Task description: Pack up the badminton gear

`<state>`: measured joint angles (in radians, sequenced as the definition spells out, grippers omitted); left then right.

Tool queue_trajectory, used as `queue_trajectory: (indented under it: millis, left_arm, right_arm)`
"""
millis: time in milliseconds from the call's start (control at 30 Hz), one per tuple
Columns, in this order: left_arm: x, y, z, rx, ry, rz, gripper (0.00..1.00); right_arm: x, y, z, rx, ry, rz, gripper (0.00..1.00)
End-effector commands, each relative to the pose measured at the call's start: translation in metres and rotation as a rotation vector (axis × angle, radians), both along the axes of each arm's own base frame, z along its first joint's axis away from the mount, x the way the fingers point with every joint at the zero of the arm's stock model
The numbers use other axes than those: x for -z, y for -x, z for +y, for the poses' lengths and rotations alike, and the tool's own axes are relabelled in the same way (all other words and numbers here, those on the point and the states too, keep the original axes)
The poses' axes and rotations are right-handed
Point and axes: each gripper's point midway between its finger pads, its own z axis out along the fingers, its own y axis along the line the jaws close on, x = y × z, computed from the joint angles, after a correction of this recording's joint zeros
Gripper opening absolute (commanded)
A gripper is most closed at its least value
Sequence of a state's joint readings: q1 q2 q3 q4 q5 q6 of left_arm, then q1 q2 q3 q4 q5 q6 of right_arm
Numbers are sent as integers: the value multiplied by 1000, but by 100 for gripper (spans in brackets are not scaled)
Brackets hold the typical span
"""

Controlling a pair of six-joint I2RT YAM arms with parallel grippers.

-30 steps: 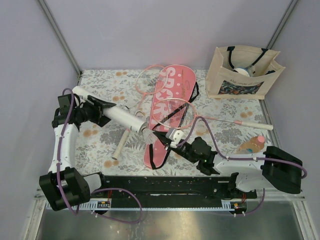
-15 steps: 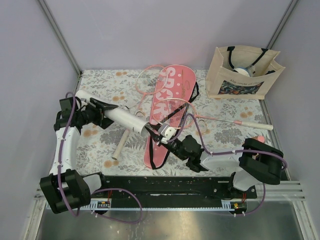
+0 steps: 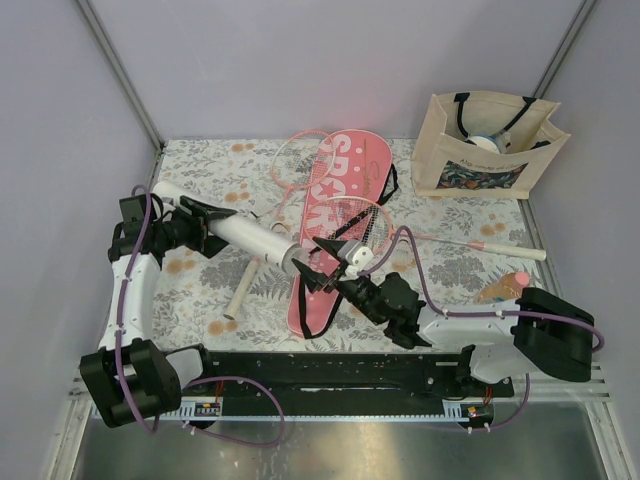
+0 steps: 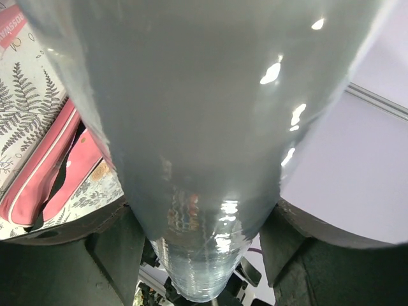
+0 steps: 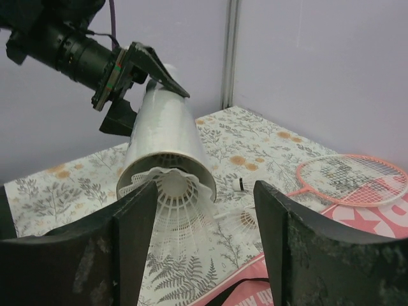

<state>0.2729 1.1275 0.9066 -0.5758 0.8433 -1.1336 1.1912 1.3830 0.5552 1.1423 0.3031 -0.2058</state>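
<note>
My left gripper is shut on the white tube, held off the table and slanting down to the right; in the left wrist view the tube fills the space between the fingers. A white shuttlecock sticks out of the tube's open mouth. My right gripper stands open just in front of it, touching nothing. The pink "CROSSWAY" cover lies mid-table. One pink racket rests across it, another racket behind left.
A beige tote bag stands at the back right. A peach bottle lies by the right arm. A loose shuttlecock lies on the floral tablecloth below the tube. A white racket handle slants left of the cover.
My right gripper has opened and let go of the shuttlecock, which now sits in the tube's mouth. The left gripper keeps its hold on the tube.
</note>
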Motion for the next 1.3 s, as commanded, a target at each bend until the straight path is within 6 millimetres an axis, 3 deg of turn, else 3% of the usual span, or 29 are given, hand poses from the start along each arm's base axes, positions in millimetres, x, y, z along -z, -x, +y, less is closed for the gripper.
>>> queue_trajectory:
  millis: [0,133,500,633,767,967,1033,1133,1267]
  left_arm:
    - [-25,0,-6,52,2,-106,43]
    - [-26,0,-7,51,0,-111,43]
    - [-33,7,-16,73,28,-125,43]
    - [-33,8,-18,80,28,-133,43]
    - [-32,8,-19,77,37,-126,43]
    - [-31,-1,-13,25,20,-126,43]
    - [-34,-8,-9,-9,17,-132,43]
    - [-36,-18,-6,-30,40,-118,43]
    - [-44,-31,-2,-59,60,-110,41]
  right_arm:
    - [-4,-3,-14,42,-52,105,71]
    - [5,-10,-1,61,85,113,69]
    - [-14,-32,26,123,44,-3,63]
    - [-27,-38,38,131,-22,-37,66]
    - [-23,-41,48,123,-18,-39,72]
    - [-1,-32,35,103,52,-6,80]
    - [3,-23,27,64,82,13,85]
    - [28,-1,19,-40,180,59,88]
    - [38,16,4,-95,195,93,91]
